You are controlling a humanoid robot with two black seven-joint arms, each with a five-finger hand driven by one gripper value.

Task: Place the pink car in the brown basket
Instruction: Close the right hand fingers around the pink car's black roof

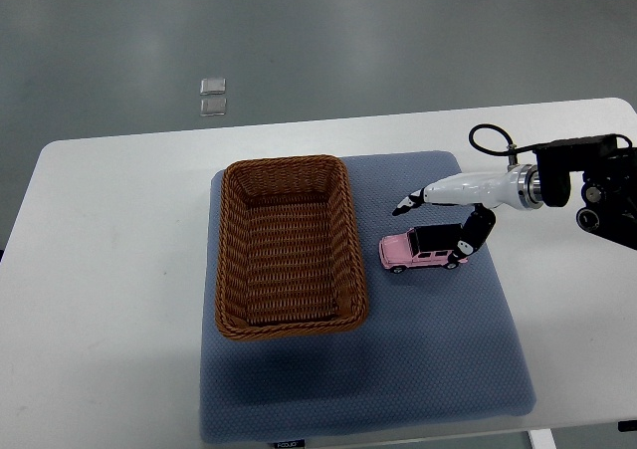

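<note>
basket point(289, 247) on mat point(438, 349), left | car point(418, 249) right of basket, on mat | mat on table point(109, 300)

We see the right arm point(597, 185) cut off by the right edge. The right hand point(453, 215) covers the pink car point(413, 251) at its rear end. The blue mat point(438, 369) runs off the bottom edge.

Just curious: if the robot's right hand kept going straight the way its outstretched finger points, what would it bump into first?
Probably the brown basket. The right hand points leftward and slightly down the picture toward the basket's near wall, over the blue mat. Its height is unclear, so it might pass over the rim.
</note>
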